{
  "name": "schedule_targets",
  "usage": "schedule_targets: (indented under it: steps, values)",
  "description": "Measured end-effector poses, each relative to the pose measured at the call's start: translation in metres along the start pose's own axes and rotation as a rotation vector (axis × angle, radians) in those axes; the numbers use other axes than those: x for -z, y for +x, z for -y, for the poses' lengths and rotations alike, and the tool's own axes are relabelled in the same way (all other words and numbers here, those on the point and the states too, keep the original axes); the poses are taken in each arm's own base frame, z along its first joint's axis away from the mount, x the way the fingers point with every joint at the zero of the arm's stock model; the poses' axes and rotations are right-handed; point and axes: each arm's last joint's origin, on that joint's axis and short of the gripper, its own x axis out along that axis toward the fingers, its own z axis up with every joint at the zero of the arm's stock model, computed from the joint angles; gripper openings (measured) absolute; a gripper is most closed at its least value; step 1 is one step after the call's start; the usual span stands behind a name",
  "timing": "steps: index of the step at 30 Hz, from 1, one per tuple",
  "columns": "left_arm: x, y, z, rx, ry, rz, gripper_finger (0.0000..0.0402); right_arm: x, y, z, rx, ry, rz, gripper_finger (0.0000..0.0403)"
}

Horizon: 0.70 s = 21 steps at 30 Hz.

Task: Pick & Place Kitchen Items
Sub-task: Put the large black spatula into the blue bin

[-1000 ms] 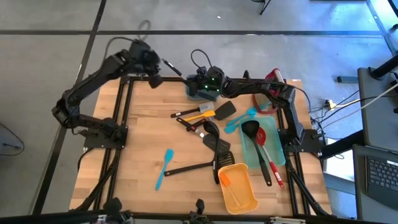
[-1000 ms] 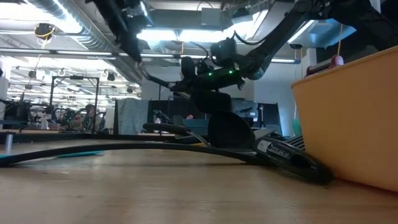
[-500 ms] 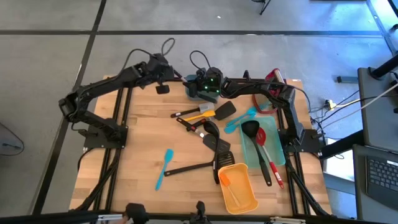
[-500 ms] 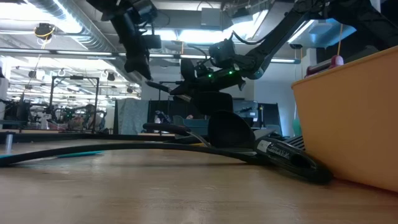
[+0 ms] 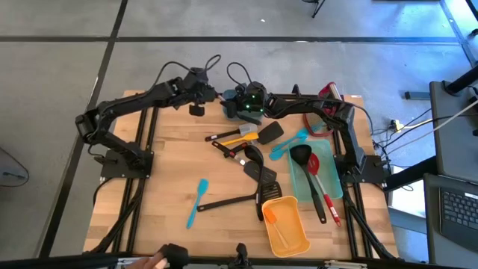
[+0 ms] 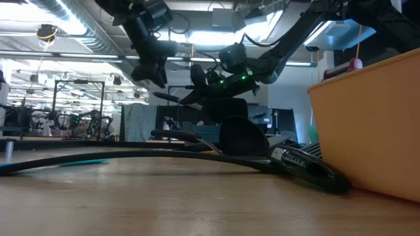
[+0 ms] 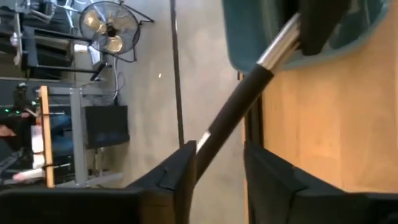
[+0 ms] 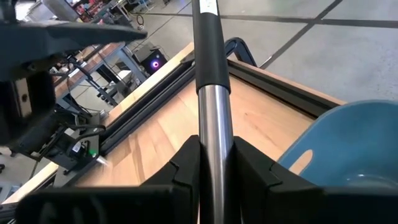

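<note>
Right gripper (image 8: pixel 214 163) clamped on the steel shank of a black-handled utensil (image 8: pixel 210 68), at the table's 12 o'clock edge, over a teal bowl (image 8: pixel 345 146). Utensil head visible below the gripper.

Left gripper (image 7: pixel 219 163) just at 9 o'clock of the right one in the high view, at the utensil's handle end. Its fingers (image 7: pixel 184 167) are parted, and the handle runs between them; can't tell if they touch it.

Rest of the kitchen items sit on the wooden table (image 5: pixel 172 168):
- pile of black turners (image 5: pixel 258 168) at centre
- teal spatula (image 5: pixel 196 202) alone toward 7 o'clock
- black ladle (image 5: pixel 310 175) on a teal tray (image 5: pixel 302 187) toward 3 o'clock
- orange bin (image 5: pixel 285 224) at 5 o'clock, holding an orange spatula (image 5: pixel 273 223)
</note>
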Motion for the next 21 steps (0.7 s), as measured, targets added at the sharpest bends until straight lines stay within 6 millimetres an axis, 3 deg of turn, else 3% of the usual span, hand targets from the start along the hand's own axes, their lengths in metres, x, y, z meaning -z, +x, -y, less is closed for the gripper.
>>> schedule_targets:
  steps: [8,15,21]
  values:
    - [0.025,0.017,0.001,0.04,0.044,-0.067,0.021,0.005,0.001,-0.002,-0.004,0.002,-0.035,0.0067]
    - [0.035,0.022,0.011,0.121,0.046,-0.107,0.021,0.01,0.001,-0.003,-0.034,-0.061,-0.1,0.0067]
    - [0.037,0.015,0.013,0.108,-0.066,-0.218,0.0198,0.011,0.001,-0.003,-0.033,-0.081,-0.106,0.0067]
